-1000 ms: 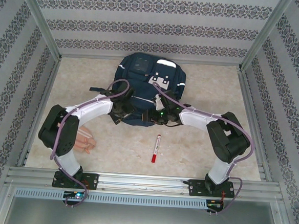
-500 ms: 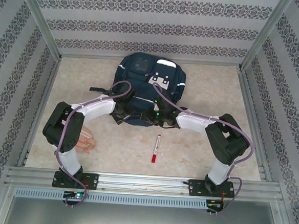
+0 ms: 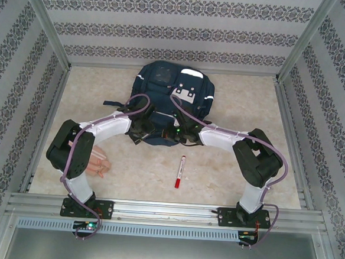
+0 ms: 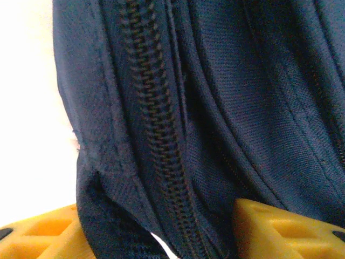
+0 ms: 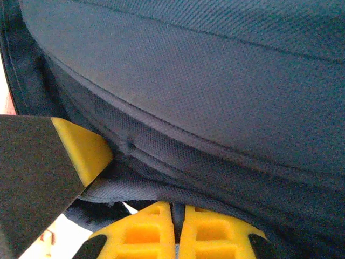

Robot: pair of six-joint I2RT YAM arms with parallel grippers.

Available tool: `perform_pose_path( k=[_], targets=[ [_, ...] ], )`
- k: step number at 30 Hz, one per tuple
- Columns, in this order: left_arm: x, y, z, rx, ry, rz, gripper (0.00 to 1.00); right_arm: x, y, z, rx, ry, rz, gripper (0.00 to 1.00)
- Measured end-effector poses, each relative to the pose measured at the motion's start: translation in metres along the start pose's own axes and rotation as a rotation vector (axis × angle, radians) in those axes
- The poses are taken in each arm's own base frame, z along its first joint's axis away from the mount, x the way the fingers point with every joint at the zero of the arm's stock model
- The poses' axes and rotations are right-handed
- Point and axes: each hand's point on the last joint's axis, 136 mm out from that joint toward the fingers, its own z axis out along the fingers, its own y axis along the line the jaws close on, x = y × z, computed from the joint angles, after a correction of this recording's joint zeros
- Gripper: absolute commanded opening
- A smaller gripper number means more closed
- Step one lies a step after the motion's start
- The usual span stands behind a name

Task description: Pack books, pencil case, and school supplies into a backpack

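The navy backpack (image 3: 172, 97) lies flat at the table's back centre. My left gripper (image 3: 141, 130) is at its near edge. In the left wrist view a fold of backpack (image 4: 226, 97) fabric with a zipper (image 4: 153, 124) fills the gap of the left gripper (image 4: 161, 226), which is shut on it. My right gripper (image 3: 181, 133) sits just to the right; its yellow fingers (image 5: 151, 232) are pressed together on a thin dark strip of the backpack (image 5: 215, 86). The peach pencil case (image 3: 101, 163) lies half under the left arm. The red-capped marker (image 3: 180, 171) lies nearer me. The books are out of view.
Metal frame rails (image 3: 167, 211) run along the near edge and up both sides, with patterned walls behind them. The left gripper's yellow finger (image 5: 81, 148) shows at the left of the right wrist view. Bare tabletop (image 3: 245, 105) lies right of the backpack.
The right gripper has moved left along the backpack's near edge and closed. The left gripper has narrowed a little onto the fabric. Marker and pencil case have not moved.
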Motion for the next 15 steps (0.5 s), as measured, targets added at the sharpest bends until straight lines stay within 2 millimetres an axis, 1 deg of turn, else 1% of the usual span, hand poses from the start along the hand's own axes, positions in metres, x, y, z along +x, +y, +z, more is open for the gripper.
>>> perform_pose_path(
  k=[3, 5, 10, 12, 15],
  targets=[
    [-0.002, 0.001, -0.001, 0.002, -0.004, 0.005, 0.58, 0.001, 0.003, -0.006, 0.002, -0.016, -0.058, 0.0],
    [-0.006, 0.005, -0.001, -0.001, -0.01, 0.007, 0.58, 0.001, 0.003, -0.015, 0.003, -0.032, -0.101, 0.0],
    [-0.027, 0.023, -0.004, -0.014, -0.032, -0.019, 0.58, 0.007, 0.0, -0.036, 0.001, -0.071, -0.211, 0.0],
    [-0.032, 0.03, -0.007, -0.019, -0.048, -0.023, 0.57, 0.01, -0.009, -0.04, 0.007, -0.076, -0.23, 0.0],
    [-0.034, 0.033, -0.009, -0.022, -0.055, -0.01, 0.51, 0.01, -0.026, -0.042, 0.024, -0.082, -0.232, 0.0]
  ],
)
